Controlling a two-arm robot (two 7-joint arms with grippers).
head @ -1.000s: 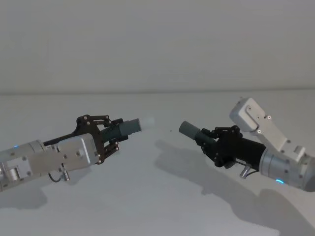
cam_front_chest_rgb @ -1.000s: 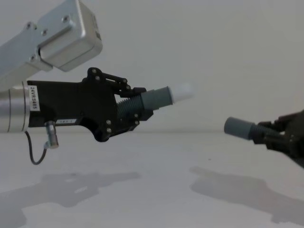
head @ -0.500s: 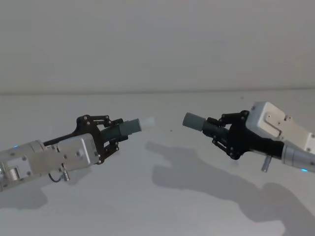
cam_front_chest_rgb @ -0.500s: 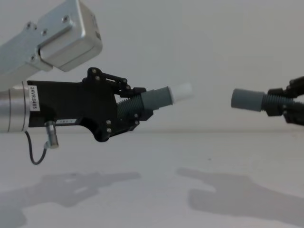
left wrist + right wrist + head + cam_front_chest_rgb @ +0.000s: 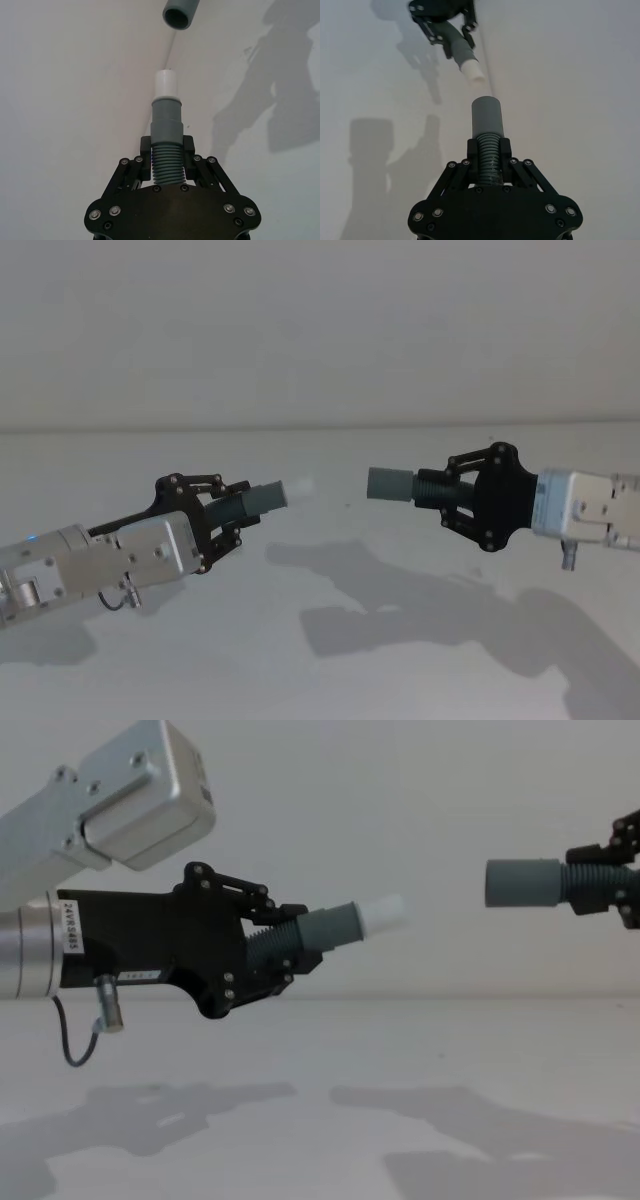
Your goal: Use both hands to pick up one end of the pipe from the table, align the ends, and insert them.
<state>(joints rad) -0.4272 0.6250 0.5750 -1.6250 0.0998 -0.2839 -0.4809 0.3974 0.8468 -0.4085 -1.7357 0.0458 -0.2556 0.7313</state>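
White tip (image 5: pixel 385 912) juts from the left gripper (image 5: pixel 283 952) clamping its tube; right gripper (image 5: pixel 452 502) grips the collar piece (image 5: pixel 390 484) opposite, apart.

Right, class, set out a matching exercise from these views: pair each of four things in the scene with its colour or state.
Things:
1. plug tip
2. collar mouth
3. left end effector
4. table

States:
A. grey, held higher in the chest view
B. white, sticking out of the shorter piece
C. bare white surface carrying shadows
D. black, shut on a ribbed tube

Pairs: 1-B, 2-A, 3-D, 4-C
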